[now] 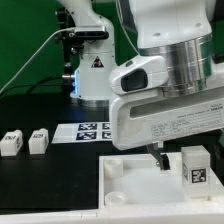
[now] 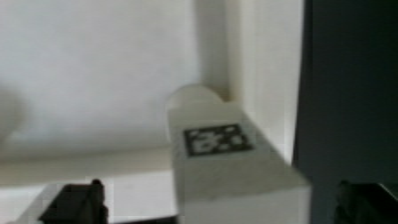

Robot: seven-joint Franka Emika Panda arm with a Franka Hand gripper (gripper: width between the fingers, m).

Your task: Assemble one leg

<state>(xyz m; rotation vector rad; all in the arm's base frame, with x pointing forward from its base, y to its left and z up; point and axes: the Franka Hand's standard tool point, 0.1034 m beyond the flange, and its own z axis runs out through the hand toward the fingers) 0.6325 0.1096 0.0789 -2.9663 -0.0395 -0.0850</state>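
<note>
The claw (image 2: 217, 203) is spread. Its two dark fingertips (image 2: 71, 201) show on either side of the leg (image 2: 217, 140) in the wrist view, with a gap at each side, so nothing is pinched. In the exterior view the leg (image 1: 193, 166) is at about four o'clock, standing on the near right corner of the white panel (image 1: 140, 185), just beside one dark finger (image 1: 155, 156) coming down from the wrist.

The leg stands upright with its long axis vertical, and its tagged face is turned towards the exterior camera. I cannot tell whether its foot is already in a corner socket. Two open sockets (image 1: 113, 168) show at about seven o'clock on the panel.

The step in hand seems to be taking hold of the post so it can be seated or turned into its corner. To do that well:
- Centre the claw so both fingers meet opposite flat faces together.
- Grip low enough that the post doesn't tip.
- Keep the wrist axis in line with the post's vertical axis, since an uneven squeeze would probably lever it sideways.

Two spare legs (image 1: 25, 141) lie on the black tabletop (image 1: 40, 185) at about nine o'clock. The marker board (image 1: 93, 131) is near the centre.
</note>
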